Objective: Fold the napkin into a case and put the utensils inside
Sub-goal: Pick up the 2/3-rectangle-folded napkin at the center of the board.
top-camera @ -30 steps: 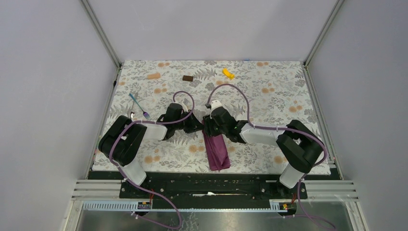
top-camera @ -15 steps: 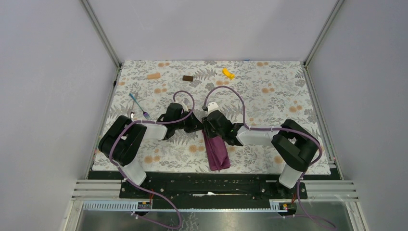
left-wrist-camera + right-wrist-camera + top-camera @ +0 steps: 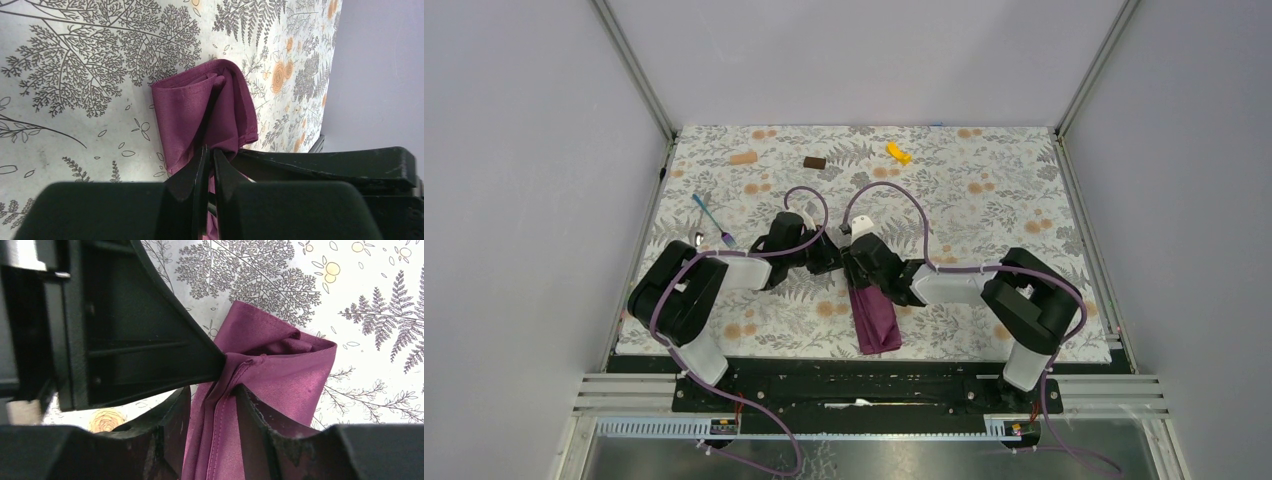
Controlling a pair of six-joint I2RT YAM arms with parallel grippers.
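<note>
The plum napkin [image 3: 875,318] lies folded into a narrow strip running toward the near edge of the floral covering. Its far end is bunched up [image 3: 192,107] between both grippers. My left gripper [image 3: 832,260] is shut on a fold of that end [image 3: 209,150]. My right gripper [image 3: 860,266] faces it, jaws apart and straddling the hemmed cloth [image 3: 212,395], which runs between its fingers [image 3: 250,405]. The napkin's folded end [image 3: 295,375] rests on the table past them. The utensils, a fork [image 3: 712,222] and a spoon [image 3: 699,240], lie at the left, apart from both grippers.
A small yellow piece [image 3: 898,152], a brown block [image 3: 814,162] and a peach-coloured piece [image 3: 743,158] lie along the far edge. Grey walls close in both sides. The arms' purple cables arch over the middle.
The right arm has shifted slightly left, its gripper staying close beside the left gripper at the napkin's far end. The left arm and the napkin's strip stay put.
</note>
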